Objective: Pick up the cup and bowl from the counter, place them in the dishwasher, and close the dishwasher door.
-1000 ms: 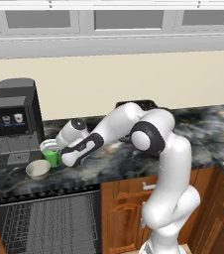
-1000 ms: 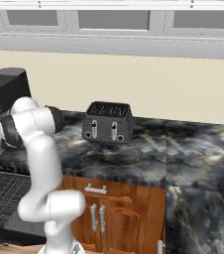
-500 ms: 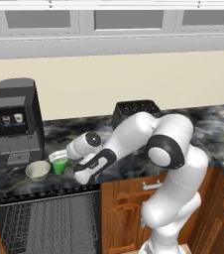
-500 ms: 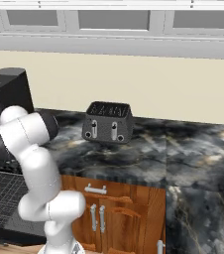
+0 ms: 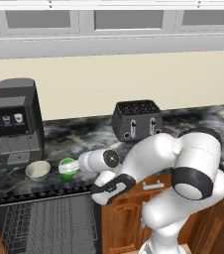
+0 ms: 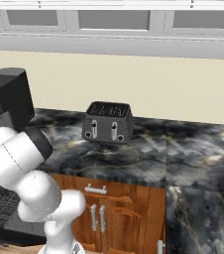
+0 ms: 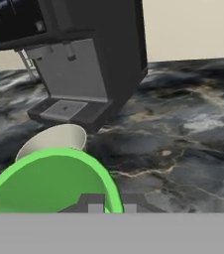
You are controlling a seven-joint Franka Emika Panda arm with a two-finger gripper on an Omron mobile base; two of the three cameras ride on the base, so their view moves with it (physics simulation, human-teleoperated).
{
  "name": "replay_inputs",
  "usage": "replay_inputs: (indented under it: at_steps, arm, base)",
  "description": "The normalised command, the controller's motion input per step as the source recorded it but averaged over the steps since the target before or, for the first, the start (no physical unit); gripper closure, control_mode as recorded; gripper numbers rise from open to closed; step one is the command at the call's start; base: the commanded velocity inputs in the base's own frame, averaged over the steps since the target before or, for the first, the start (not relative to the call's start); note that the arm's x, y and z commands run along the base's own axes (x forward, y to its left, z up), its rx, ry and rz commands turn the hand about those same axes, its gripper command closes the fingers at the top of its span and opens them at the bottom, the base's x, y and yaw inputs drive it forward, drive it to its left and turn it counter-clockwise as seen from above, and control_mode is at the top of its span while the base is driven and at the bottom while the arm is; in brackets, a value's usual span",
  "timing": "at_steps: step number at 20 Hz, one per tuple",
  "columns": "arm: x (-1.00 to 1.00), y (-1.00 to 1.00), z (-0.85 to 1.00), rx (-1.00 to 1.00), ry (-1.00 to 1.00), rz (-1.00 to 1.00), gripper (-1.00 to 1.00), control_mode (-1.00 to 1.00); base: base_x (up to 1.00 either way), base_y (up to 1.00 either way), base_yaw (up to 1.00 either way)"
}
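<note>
Since half a second ago, the white arm has swung lower and nearer the counter edge, and the small bright green tapered cup (image 5: 68, 168) has come along at the end of the hand, now tipped on its side above the front edge of the dark marbled stone counter (image 5: 79, 136). From the left base view, the gripper's pale fingers show in front of the cup, across its rim; the cup appears held. Just left of the cup sits the small shallow cream bowl (image 5: 37, 170), upright on the counter before the black coffee machine (image 5: 12, 121). Below, the dishwasher (image 5: 44, 223) stands open with its wire racks showing, cut off at the bottom edge.

From the right base view, the arm's white links block the lower left; a dark toaster (image 6: 107, 122) stands on the counter (image 6: 183, 149).

From the hand view, the cup (image 7: 52, 183) fills the lower left, its rim cut off; the bowl (image 7: 54, 140) peeks out behind it, partly covered, beside the coffee machine (image 7: 79, 54).
</note>
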Motion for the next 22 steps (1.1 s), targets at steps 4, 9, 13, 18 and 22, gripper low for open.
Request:
replay_inputs:
  at_steps: [4, 9, 13, 18, 22]
  arm:
    - [-0.21, -0.54, 0.84, 0.01, -0.04, 0.09, 1.00, -1.00]
    - [-0.04, -0.46, 0.78, 0.00, 0.00, 0.08, 1.00, -1.00]
    - [0.00, -0.05, 0.63, -0.23, 0.00, 0.10, 1.00, -1.00]
    - [-0.20, 0.01, 0.53, -0.40, 0.00, 0.13, 1.00, -1.00]
    - [-0.40, 0.16, 0.21, -0.48, 0.00, 0.12, 1.00, -1.00]
  base:
    - [0.00, 0.00, 0.00]
    - [0.00, 0.00, 0.00]
    - [0.00, 0.00, 0.00]
    - [0.00, 0.00, 0.00]
    - [0.00, 0.00, 0.00]
